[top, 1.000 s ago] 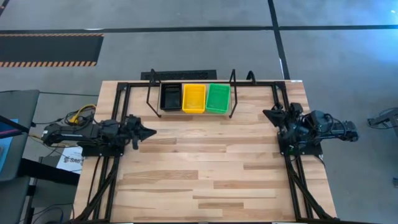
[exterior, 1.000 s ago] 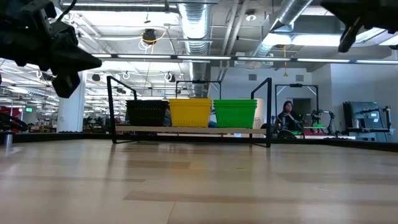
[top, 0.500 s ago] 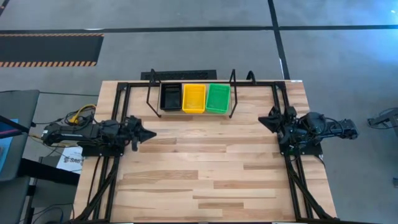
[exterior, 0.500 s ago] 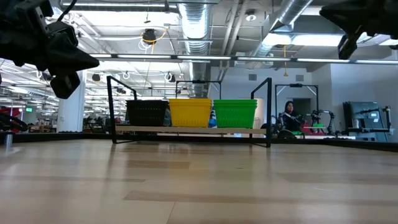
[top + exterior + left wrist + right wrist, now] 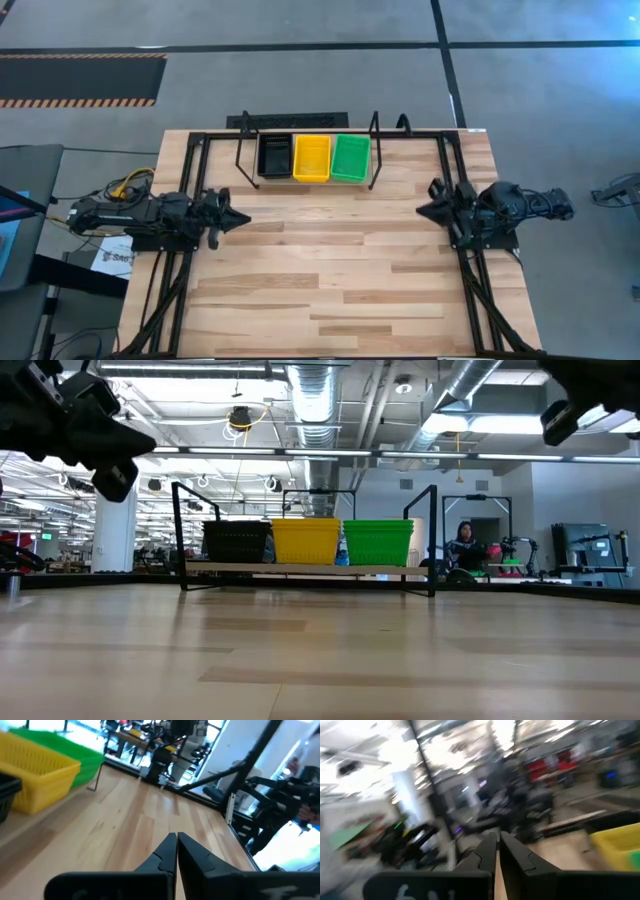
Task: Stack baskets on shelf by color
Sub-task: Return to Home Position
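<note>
On the shelf (image 5: 305,180) at the table's far edge, a black stack (image 5: 274,155), a yellow stack (image 5: 312,158) and a green stack (image 5: 351,158) of baskets stand side by side; how many are in each, I cannot tell. The low view shows black (image 5: 236,541), yellow (image 5: 306,540) and green (image 5: 378,541) resting on the shelf's wood board. My left gripper (image 5: 243,215) hovers at the table's left side, shut and empty (image 5: 177,837). My right gripper (image 5: 422,211) hovers at the right side, slightly open and empty (image 5: 497,839).
The black table frame (image 5: 320,134) runs along the far edge and down both sides. The shelf's upright looped ends (image 5: 180,535) rise beside the baskets. Bare wood tabletop (image 5: 330,270) spreads between the arms and toward the near edge. A person (image 5: 462,547) sits far behind the table.
My right gripper has turned a little to point more squarely toward the table's left, moving slightly toward the near edge. My left gripper has shifted a little. The baskets have stayed put.
</note>
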Motion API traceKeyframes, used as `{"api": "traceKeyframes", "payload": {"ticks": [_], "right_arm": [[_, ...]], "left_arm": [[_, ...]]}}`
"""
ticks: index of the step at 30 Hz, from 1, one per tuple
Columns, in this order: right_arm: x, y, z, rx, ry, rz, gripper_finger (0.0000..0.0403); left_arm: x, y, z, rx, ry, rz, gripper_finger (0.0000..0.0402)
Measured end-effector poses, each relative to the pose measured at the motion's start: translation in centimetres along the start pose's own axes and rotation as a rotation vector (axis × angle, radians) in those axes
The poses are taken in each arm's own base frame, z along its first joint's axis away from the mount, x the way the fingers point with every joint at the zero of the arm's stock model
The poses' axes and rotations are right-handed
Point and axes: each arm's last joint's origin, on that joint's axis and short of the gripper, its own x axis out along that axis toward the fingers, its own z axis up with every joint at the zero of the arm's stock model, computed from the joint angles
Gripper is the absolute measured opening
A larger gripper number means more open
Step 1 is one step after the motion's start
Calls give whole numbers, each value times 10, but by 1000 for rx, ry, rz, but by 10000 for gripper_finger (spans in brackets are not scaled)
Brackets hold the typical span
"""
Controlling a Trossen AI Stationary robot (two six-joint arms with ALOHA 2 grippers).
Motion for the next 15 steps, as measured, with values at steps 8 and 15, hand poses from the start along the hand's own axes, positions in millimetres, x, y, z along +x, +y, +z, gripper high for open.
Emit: {"api": "traceKeyframes", "payload": {"ticks": [8,15], "right_arm": [[2,0,-27,-175,-14,142,43],[2,-5,-38,-178,4,123,43]], "left_arm": [[0,-2,4,104,-41,-23,0],[0,-2,4,110,-41,-22,0]]}}
